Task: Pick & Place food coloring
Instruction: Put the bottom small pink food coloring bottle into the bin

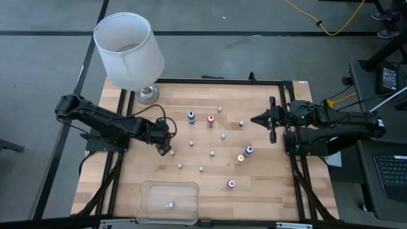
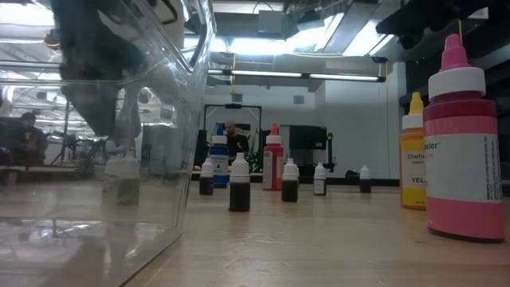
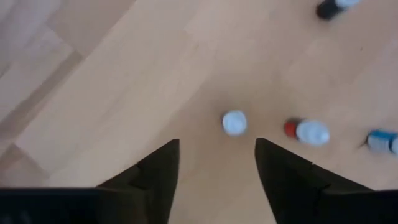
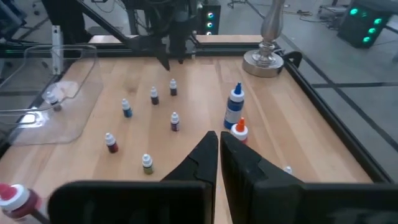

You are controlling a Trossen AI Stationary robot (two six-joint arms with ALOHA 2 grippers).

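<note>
Several tiny food coloring bottles (image 1: 201, 169) with pale tops stand upright, scattered over the wooden table (image 1: 273, 191). My left gripper (image 1: 166, 151) points down at the table's left-middle, open. One small bottle's white cap (image 3: 234, 122) shows from above just past the gap between its fingertips (image 3: 217, 142), untouched. Red (image 3: 305, 132) and blue (image 3: 379, 140) small bottles stand close by. My right gripper (image 1: 262, 119) waits shut above the table's right side, also seen in its own wrist view (image 4: 219, 149).
A clear plastic container (image 1: 168, 202) at the near edge holds one small bottle (image 1: 170, 205). Taller bottles stand mid-table: blue (image 1: 191, 116), red (image 1: 211, 121), yellow (image 1: 240, 158), purple (image 1: 249, 151), pink (image 1: 231, 184). A white-shaded lamp (image 1: 129, 51) stands at the far left corner.
</note>
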